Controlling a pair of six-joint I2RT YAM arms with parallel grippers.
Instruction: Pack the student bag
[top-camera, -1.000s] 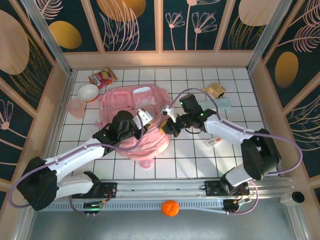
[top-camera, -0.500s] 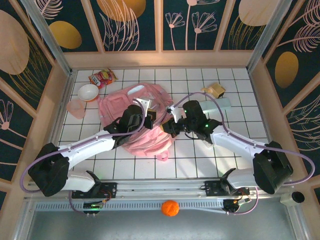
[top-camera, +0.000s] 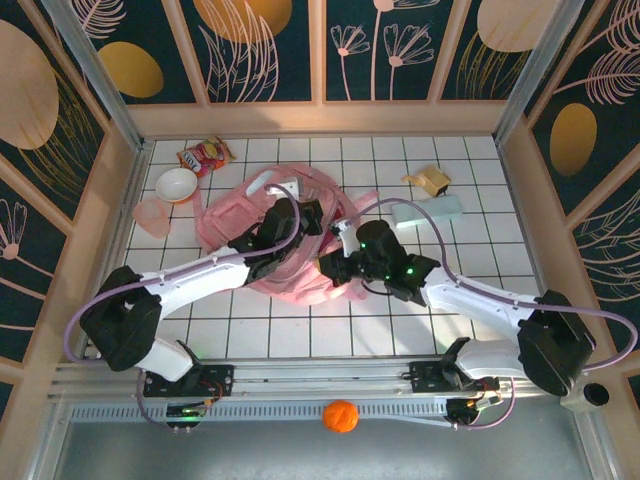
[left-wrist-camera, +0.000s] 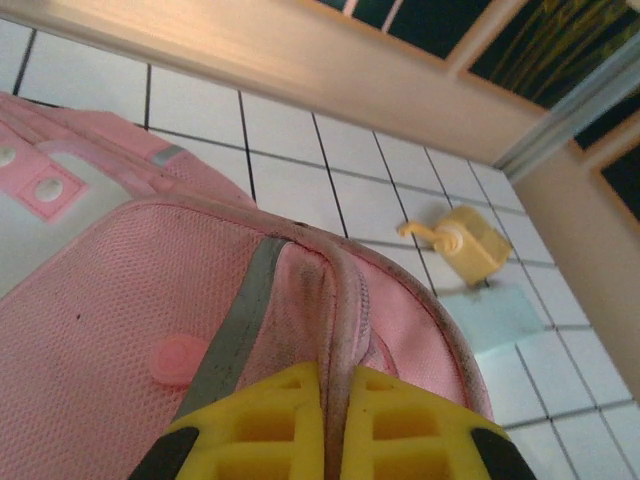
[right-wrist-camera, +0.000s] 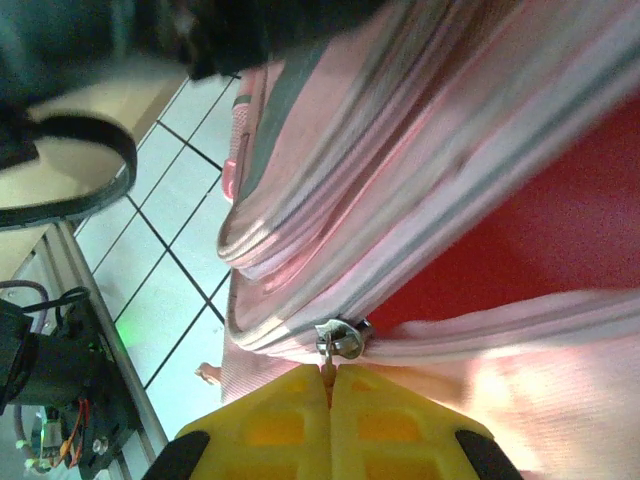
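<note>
Pink student bag (top-camera: 225, 220) has left and right jaws clamped on it, arms outstretched.

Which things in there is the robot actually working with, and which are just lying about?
Part of the job:
student bag
left pincer, shut on the bag's edge
right pincer, shut on the zip pull

Just lying about:
white bowl
pink cup
snack packet
yellow item
pale blue box
orange ball
</note>
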